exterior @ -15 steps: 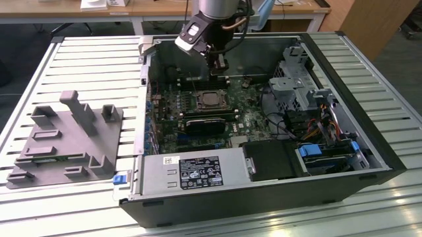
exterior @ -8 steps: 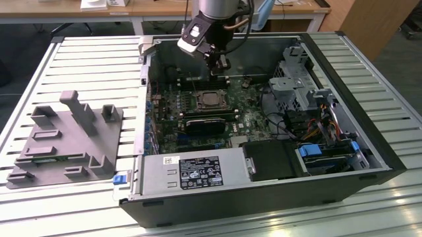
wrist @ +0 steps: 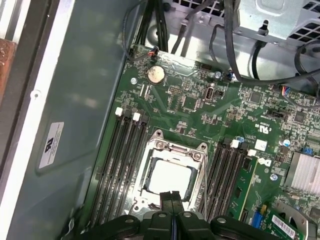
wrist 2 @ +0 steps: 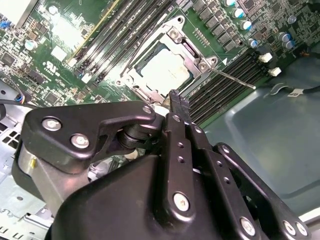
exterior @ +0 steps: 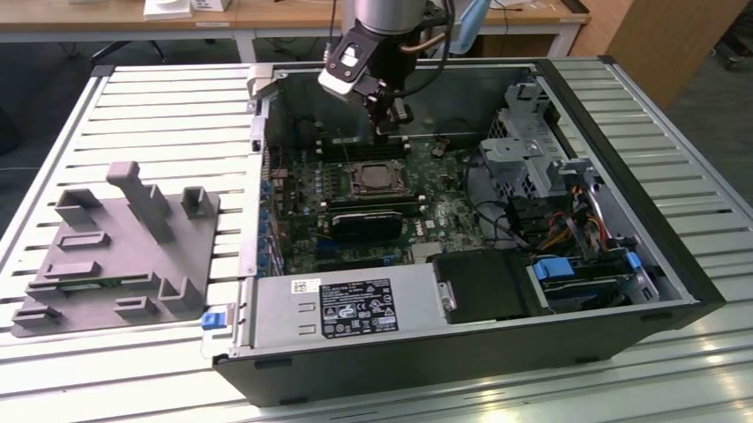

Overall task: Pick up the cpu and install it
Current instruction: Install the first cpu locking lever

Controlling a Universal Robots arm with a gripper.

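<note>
The cpu (exterior: 376,179) lies flat in the motherboard socket (exterior: 374,164), inside the open computer case (exterior: 659,229). Its pale silver top shows in both wrist views (wrist 2: 167,67) (wrist: 170,177), ringed by the metal socket frame (wrist: 160,146) (wrist 2: 186,44). A thin socket lever (wrist 2: 235,80) sticks out sideways beside the frame. My gripper (exterior: 389,128) hangs several centimetres above the socket. Its black fingers are pressed together with nothing between them in both wrist views (wrist 2: 174,96) (wrist: 171,195). The fingertips sit well above the cpu; they do not touch it.
Memory slots (wrist: 120,160) flank the socket on both sides. A drive cage (exterior: 530,132) and loose cables (exterior: 565,220) crowd the case at the exterior view's right. The power supply (exterior: 341,308) fills the near wall. A grey fixture block (exterior: 118,247) stands on the slatted table (exterior: 153,115) outside.
</note>
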